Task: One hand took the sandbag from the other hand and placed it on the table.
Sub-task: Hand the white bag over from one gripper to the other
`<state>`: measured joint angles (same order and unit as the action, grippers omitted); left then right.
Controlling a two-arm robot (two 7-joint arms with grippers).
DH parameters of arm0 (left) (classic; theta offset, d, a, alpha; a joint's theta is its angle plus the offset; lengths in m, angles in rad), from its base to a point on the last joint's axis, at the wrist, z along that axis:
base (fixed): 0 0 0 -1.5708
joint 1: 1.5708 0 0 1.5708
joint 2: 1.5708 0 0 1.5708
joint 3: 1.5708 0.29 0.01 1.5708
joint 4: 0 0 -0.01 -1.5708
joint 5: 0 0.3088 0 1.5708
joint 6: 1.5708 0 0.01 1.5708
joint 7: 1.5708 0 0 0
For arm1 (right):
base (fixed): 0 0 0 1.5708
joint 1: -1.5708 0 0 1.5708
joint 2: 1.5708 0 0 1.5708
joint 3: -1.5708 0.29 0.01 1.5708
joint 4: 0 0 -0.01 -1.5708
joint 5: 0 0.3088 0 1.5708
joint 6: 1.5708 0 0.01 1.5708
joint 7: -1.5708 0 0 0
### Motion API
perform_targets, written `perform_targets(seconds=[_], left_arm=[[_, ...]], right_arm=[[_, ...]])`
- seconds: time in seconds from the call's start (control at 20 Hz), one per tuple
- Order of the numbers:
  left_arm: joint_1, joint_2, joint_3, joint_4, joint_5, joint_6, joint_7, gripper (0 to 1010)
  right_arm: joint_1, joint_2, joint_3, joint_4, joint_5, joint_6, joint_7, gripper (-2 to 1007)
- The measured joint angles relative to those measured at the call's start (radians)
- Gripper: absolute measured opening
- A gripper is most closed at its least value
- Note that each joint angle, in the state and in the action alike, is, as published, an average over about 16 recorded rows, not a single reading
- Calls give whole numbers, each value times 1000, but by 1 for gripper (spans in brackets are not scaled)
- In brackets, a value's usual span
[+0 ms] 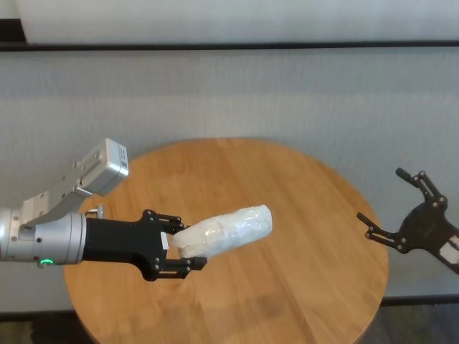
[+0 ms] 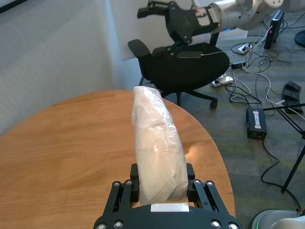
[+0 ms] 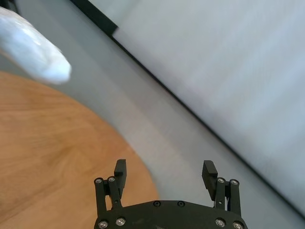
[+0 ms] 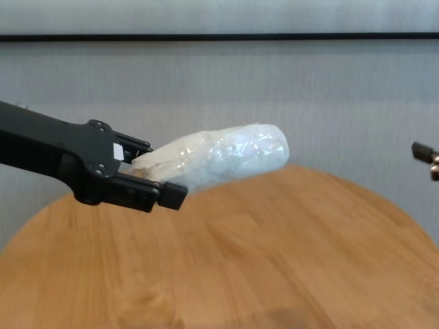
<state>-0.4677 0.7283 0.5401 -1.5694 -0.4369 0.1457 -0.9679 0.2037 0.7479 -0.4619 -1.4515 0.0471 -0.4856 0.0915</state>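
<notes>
I see the sandbag (image 1: pixel 226 231) held up in the air over the table (image 1: pixel 301 287) — not resting on the wood, as the chest view shows a clear gap beneath it. Its pinched end sits between the fingers of my left gripper (image 1: pixel 179 244), which is clamped on it; the rounded end juts out free toward the table's middle, tilted slightly upward. From the left wrist view the bag (image 2: pixel 156 143) runs straight out from between the two pads (image 2: pixel 195 188), its plastic wrap crinkled along the length.

The left arm reaches in from the left side, above the table's near-left part.

My right gripper (image 1: pixel 401 215) hangs well apart from the bag, off past the table's right edge, its fingers spread wide and holding nothing. In the right wrist view both fingertips (image 3: pixel 120 168) stand apart with bare space between them — the table edge (image 3: pixel 128 157) lies below, and the bag's rounded end (image 3: pixel 40 57) shows farther off.
</notes>
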Motion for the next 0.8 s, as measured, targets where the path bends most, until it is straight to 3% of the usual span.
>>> perform_targets(seconds=[0.2, 0.4, 0.6, 0.8], left_arm=[[0, 0, 0, -1, 0, 1, 0, 567], [0, 0, -1, -1, 1, 1, 0, 568], [0, 0, -1, -1, 1, 2, 0, 568], [0, 0, -1, -1, 1, 2, 0, 567]], right_arm=[[17, 40, 3, 1, -102, -133, 21, 1001], [30, 62, 9, 5, -193, -225, 27, 1001], [29, 74, 15, 0, -262, -276, 29, 1001], [13, 79, 19, -15, -303, -293, 33, 1001]])
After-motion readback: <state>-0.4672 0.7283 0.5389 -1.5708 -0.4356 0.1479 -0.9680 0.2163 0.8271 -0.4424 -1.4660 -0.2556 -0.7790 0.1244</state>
